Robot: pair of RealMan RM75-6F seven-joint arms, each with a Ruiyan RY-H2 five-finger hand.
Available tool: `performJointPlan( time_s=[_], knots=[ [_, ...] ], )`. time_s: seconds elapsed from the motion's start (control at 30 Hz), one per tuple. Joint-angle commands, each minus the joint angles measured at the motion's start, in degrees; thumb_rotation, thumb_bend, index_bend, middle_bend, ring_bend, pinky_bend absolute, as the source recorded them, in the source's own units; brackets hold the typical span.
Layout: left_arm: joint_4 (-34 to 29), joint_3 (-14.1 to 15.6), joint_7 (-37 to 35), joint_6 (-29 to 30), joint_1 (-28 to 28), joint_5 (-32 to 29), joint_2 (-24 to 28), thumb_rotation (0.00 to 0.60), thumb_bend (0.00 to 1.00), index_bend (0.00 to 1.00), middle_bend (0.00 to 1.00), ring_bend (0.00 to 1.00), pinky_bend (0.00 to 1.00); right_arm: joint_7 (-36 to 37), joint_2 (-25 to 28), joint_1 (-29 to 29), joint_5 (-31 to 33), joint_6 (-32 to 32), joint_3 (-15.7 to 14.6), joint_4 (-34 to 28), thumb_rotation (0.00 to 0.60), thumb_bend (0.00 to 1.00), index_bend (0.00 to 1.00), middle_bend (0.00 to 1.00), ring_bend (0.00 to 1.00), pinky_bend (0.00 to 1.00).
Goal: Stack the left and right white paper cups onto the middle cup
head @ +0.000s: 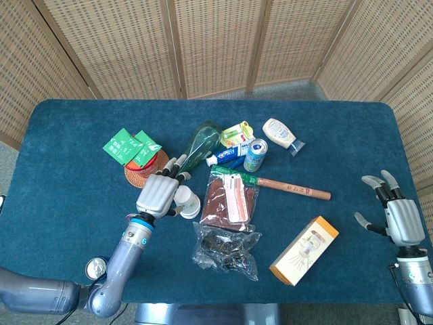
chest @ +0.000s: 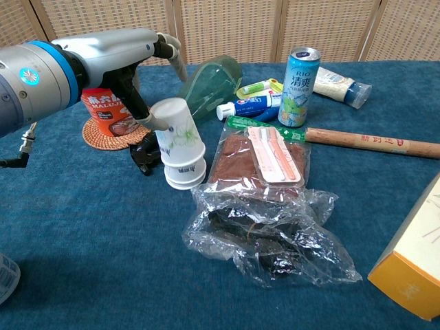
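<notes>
The white paper cups stand upside down as one nested stack [chest: 180, 148] left of the table's centre, and the top cup with its flower print leans, only partly down over the others. In the head view the stack [head: 188, 202] pokes out from under my left hand [head: 158, 193]. That hand [chest: 127, 65] hovers at the stack's upper left; its thumb touches the top cup's side and its other fingers are stretched out and lifted off. My right hand [head: 396, 218] hangs open over the table's right edge, holding nothing.
A red noodle tub [chest: 104, 110] on a woven coaster and a black clip [chest: 143, 155] sit just left of the stack. A green bottle [chest: 210, 79], blue can [chest: 300, 75], brown packet [chest: 258, 158], wooden handle [chest: 371, 142], plastic bag [chest: 268, 237] and orange box [chest: 412, 254] lie to its right.
</notes>
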Motion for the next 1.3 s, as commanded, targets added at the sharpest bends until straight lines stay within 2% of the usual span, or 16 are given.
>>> performJointPlan(
  time_s=[0.03, 0.13, 0.3, 0.63, 0.87, 1.0, 1.17, 1.3],
  knots=[
    [0.12, 0.28, -0.56, -0.25, -0.01, -0.01, 0.09, 0.600, 0.24, 0.23, 0.00, 0.00, 0.35, -0.01, -0.02, 0.00, -0.01, -0.02, -0.02, 0.01, 0.600, 0.26, 0.19, 0.24, 0.07, 0.43],
    [0.33, 0.45, -1.69, -0.36, 0.04, 1.00, 0.19, 0.600, 0.24, 0.19, 0.00, 0.00, 0.35, -0.07, -0.02, 0.01, -0.08, -0.08, -0.08, 0.04, 0.600, 0.26, 0.19, 0.24, 0.07, 0.43],
    [1.76, 1.18, -5.89, 0.41, 0.91, 7.55, 0.11, 0.600, 0.24, 0.16, 0.00, 0.00, 0.34, 0.01, -0.01, 0.00, -0.07, -0.05, -0.05, -0.02, 0.600, 0.27, 0.19, 0.24, 0.07, 0.43],
    [1.29, 2.71, -7.57, 0.85, 2.26, 11.13, 1.31, 0.600, 0.24, 0.15, 0.00, 0.00, 0.34, 0.23, 0.19, -0.09, -0.11, 0.14, -0.01, -0.38, 0.600, 0.26, 0.19, 0.24, 0.07, 0.43],
    [-5.31, 6.03, -9.12, 4.10, 6.76, 16.86, 9.47, 0.600, 0.24, 0.15, 0.00, 0.00, 0.33, 0.03, -0.04, 0.00, -0.09, -0.34, -0.17, -0.12, 0.600, 0.26, 0.19, 0.24, 0.07, 0.43],
    [-7.38, 9.56, -16.36, 3.20, 10.36, 23.45, 17.10, 0.600, 0.24, 0.15, 0.00, 0.00, 0.31, -0.78, -0.42, 0.06, 0.00, -0.79, -0.33, -0.01, 0.600, 0.27, 0.19, 0.24, 0.07, 0.43],
    [-5.44, 14.59, -25.60, 5.11, 15.73, 33.23, 24.41, 0.600, 0.23, 0.14, 0.00, 0.00, 0.30, -1.80, -0.86, 0.14, 0.78, -1.98, -0.28, 1.12, 0.600, 0.26, 0.19, 0.24, 0.07, 0.43],
    [-1.87, 18.53, -33.14, 9.51, 21.19, 40.55, 28.05, 0.600, 0.23, 0.14, 0.00, 0.00, 0.29, -1.69, -1.14, 0.12, 1.43, -2.78, -0.19, 2.34, 0.600, 0.26, 0.19, 0.24, 0.07, 0.44]
  ],
)
